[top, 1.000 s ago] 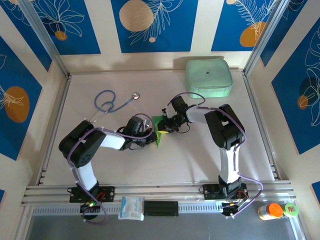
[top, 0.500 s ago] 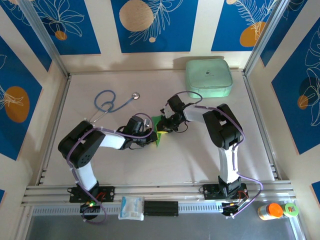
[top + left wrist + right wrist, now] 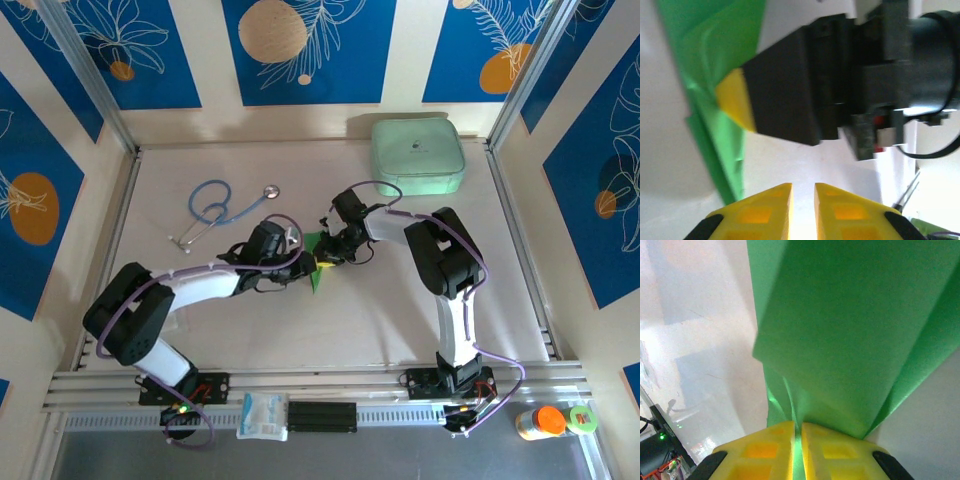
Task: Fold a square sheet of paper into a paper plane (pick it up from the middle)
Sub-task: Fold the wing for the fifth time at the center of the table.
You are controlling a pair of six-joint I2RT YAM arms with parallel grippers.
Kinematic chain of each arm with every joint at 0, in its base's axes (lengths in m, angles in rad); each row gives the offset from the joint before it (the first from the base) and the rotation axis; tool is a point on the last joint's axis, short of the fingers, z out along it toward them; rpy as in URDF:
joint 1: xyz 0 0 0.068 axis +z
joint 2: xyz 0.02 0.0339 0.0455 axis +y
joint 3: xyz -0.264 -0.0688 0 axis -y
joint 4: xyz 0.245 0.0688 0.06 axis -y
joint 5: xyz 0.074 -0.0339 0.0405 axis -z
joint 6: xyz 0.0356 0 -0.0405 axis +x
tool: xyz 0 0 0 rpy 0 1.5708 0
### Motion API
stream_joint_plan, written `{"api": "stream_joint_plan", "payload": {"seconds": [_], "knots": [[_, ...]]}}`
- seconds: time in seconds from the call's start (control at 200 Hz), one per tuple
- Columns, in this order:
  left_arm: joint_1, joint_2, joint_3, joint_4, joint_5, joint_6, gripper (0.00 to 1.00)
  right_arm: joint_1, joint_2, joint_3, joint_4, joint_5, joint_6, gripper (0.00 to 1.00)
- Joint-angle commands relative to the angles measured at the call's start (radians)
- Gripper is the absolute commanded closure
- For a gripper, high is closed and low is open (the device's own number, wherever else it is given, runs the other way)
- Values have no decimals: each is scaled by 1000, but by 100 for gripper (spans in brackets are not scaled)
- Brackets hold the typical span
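top external view puts the green paper, creased into a narrower shape, near the middle of the table, with the right gripper on it from the far right and the left gripper just beside its left edge. right wrist view shows the yellow pads nearly together on a bunched fold of the sheet, a firm pinch, while the left wrist view shows the left pincer's pads a narrow slit apart with nothing between them. a mint case sits at the far right and a stethoscope at the far left, both well apart from the paper.
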Motion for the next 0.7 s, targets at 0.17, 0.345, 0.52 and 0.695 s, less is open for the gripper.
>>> {"api": "stream_joint_plan", "payload": {"seconds": [0.17,0.345,0.52,0.695], "knots": [[-23,126,51,28,52,33,89,8,78,-9,-72,99,13,84],[-25,168,32,30,52,27,90,8,81,-2,-79,100,14,85],[-31,203,19,51,64,16,90,8,84,-3,-81,98,16,84],[-41,225,9,61,66,4,90,8,84,-1,-85,99,19,85]]}}
